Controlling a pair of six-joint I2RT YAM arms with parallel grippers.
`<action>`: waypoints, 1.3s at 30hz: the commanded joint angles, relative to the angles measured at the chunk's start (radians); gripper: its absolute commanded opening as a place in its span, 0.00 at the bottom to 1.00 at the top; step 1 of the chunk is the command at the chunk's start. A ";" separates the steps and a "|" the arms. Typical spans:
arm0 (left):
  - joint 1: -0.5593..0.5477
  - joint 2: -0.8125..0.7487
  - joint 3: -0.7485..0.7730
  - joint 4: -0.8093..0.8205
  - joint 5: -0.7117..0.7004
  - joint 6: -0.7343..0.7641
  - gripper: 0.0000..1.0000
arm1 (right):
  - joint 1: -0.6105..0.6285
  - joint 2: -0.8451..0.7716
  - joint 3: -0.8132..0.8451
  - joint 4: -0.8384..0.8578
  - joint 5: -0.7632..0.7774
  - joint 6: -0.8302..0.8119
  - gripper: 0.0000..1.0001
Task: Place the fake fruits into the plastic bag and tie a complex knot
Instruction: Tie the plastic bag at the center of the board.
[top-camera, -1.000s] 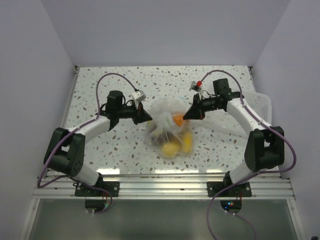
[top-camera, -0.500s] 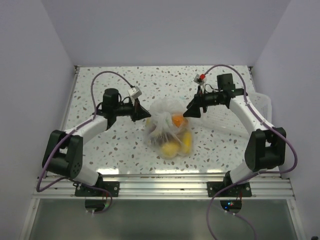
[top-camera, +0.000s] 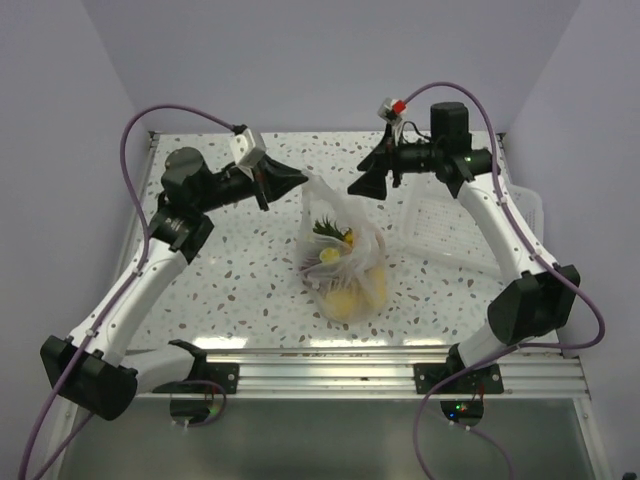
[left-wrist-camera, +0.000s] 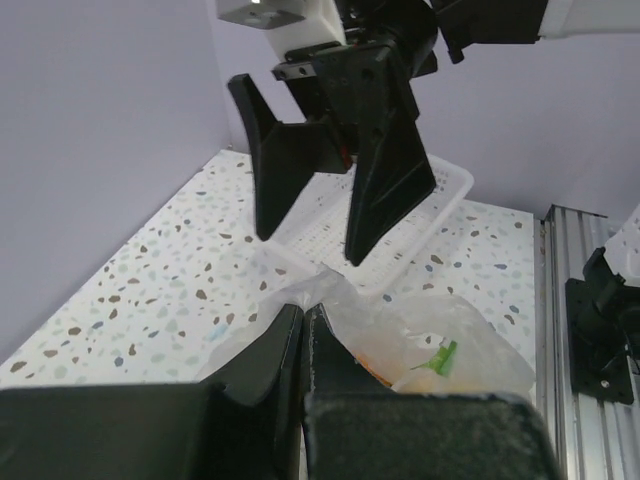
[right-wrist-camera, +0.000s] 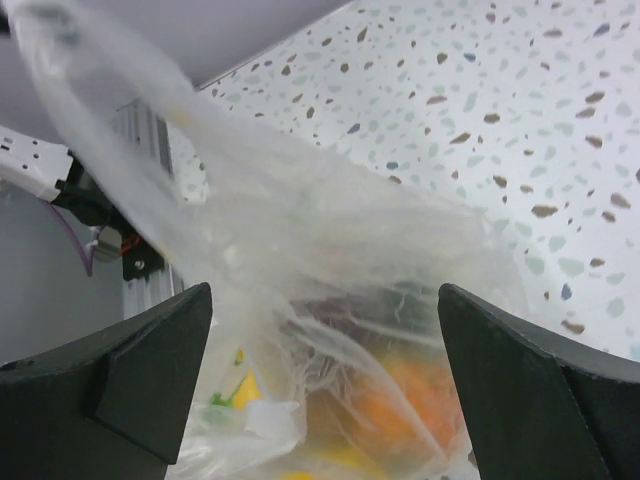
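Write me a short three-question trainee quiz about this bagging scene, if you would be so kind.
1. True or false: the right gripper is clamped on the plastic bag.
2. What pinches the bag's top? A) left gripper B) right gripper C) nothing
3. Where do the fake fruits lie?
Key: 1 false, its jaws stand open; 2 A; 3 inside the bag.
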 joint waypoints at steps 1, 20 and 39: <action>-0.087 -0.026 0.034 -0.143 -0.148 0.087 0.00 | 0.052 -0.010 0.086 0.095 0.020 0.057 0.99; -0.104 -0.082 -0.043 -0.161 -0.332 0.029 0.00 | 0.047 -0.216 -0.398 0.038 0.247 0.609 0.99; 0.026 -0.145 -0.043 -0.143 -0.342 -0.118 0.00 | 0.061 -0.208 -0.402 0.405 0.035 0.824 0.00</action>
